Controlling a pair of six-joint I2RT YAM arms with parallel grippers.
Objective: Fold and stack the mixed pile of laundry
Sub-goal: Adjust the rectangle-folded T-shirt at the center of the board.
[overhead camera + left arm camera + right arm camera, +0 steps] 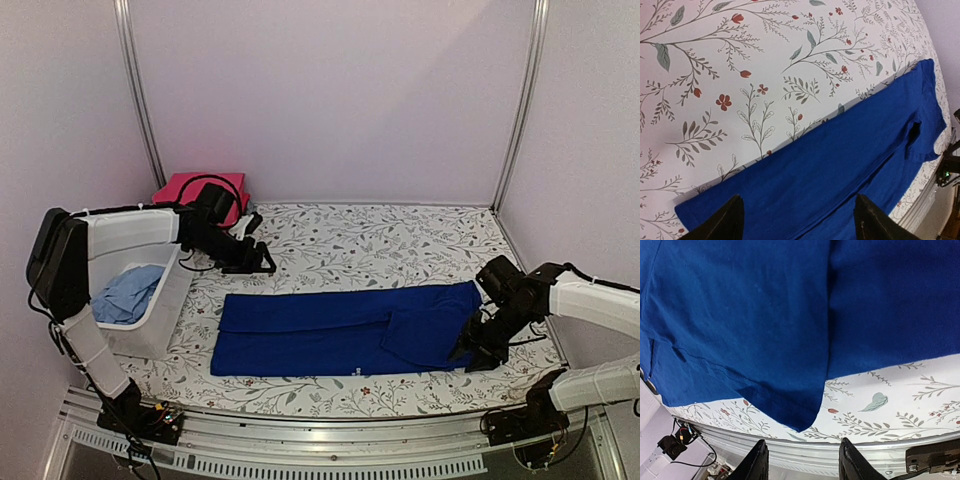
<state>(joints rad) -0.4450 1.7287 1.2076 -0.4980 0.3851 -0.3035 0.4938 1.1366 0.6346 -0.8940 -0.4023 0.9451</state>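
Pale lilac walls and two slim metal posts close in a table [380, 240] whose cover is white cloth printed with grey sprigs and small red flowers; a ribbed aluminium rail runs along its near edge.

Three garments show. Royal-blue long trousers [320, 330] lie flat across the middle of the table, smooth and matte, a long rectangle with a doubled flap at the right end. The right wrist view shows one pointed corner of that flap lying on the floral cover just beside the rail. A pale-blue shirt [125, 295] sits crumpled inside the one white plastic basket [165, 305] at the table's left edge. A pink-red garment [185, 187] rests as a flat slab at the far left corner.

The left arm reaches over the basket and crosses in front of the pink-red piece, hiding part of it. The left gripper [255, 262] hangs above bare cover just beyond the trousers' far edge, fingers spread and empty. The right gripper [468, 355] sits at the trousers' right end, covering the near corner there, its black fingers [756, 462] parted with nothing between them.
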